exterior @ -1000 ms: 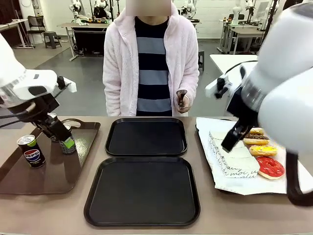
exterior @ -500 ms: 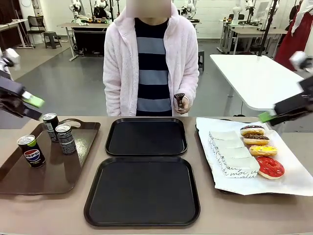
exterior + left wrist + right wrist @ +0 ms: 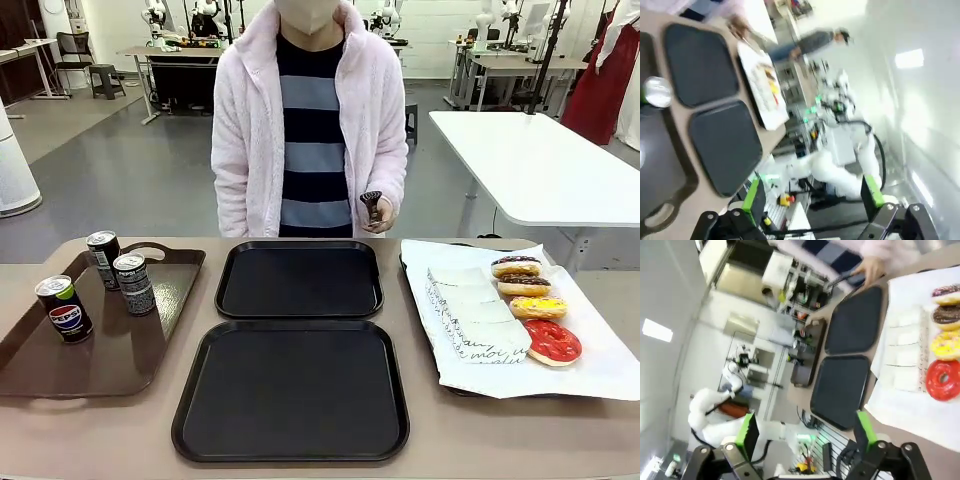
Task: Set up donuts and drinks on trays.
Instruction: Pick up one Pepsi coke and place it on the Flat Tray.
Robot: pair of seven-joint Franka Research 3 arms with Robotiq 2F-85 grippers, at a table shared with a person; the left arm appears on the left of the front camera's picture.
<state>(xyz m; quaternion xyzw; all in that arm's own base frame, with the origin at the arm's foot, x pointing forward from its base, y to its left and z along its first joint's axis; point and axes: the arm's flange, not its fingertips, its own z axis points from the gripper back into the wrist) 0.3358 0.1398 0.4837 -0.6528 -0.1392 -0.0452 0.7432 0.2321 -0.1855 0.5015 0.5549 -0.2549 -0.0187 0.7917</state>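
Left gripper (image 3: 812, 197): jaws spread wide, released, nothing between green pads (image 3: 755, 200), well apart from bench (image 3: 80, 430). Beyond it, up-left: two black trays (image 3: 725, 145), both bare; silver can top (image 3: 657, 91) at far left. Right gripper (image 3: 806, 432): also released, empty. Ahead of it: both trays; donuts (image 3: 946, 346) in row on white paper (image 3: 905, 360), up-right, red-iced donut (image 3: 942, 380) nearest. Three cans (image 3: 133, 283) upright on brown tray (image 3: 100, 360).
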